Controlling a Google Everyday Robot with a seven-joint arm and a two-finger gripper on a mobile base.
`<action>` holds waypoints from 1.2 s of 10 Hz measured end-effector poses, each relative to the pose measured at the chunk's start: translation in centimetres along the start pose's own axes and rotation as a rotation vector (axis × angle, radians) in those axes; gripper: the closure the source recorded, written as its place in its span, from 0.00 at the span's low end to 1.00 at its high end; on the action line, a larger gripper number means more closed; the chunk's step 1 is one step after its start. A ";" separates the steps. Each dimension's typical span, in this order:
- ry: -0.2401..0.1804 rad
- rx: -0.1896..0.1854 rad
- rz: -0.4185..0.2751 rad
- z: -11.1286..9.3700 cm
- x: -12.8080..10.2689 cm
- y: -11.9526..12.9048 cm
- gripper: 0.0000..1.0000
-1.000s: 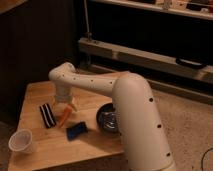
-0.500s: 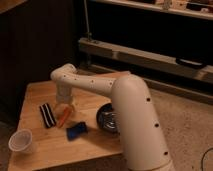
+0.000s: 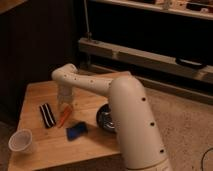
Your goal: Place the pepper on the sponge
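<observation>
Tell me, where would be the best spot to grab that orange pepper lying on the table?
Around its middle, coming straight down from above. The pepper lies flat on the table and is long and slim, so closing across its narrow width suits it. The end effector hangs just over its upper end.

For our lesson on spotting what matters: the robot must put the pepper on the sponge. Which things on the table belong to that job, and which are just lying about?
Job: slim orange tapered pepper; small blue rectangular sponge; gripper, just above the pepper.
Lying about: black-and-white striped flat bar; pale plastic cup; dark round bowl, partly behind the arm.
</observation>
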 end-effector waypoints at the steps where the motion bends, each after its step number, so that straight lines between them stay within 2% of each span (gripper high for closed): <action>1: -0.005 -0.004 -0.002 0.2 0.0 0.0 0.41; 5: -0.019 -0.010 -0.014 0.8 0.2 -0.5 0.41; 6: -0.022 -0.012 -0.019 0.9 0.2 -0.8 0.46; 8: -0.029 -0.018 -0.028 1.2 0.2 -1.0 0.60; 12: -0.044 -0.043 -0.046 1.8 0.2 -1.1 0.61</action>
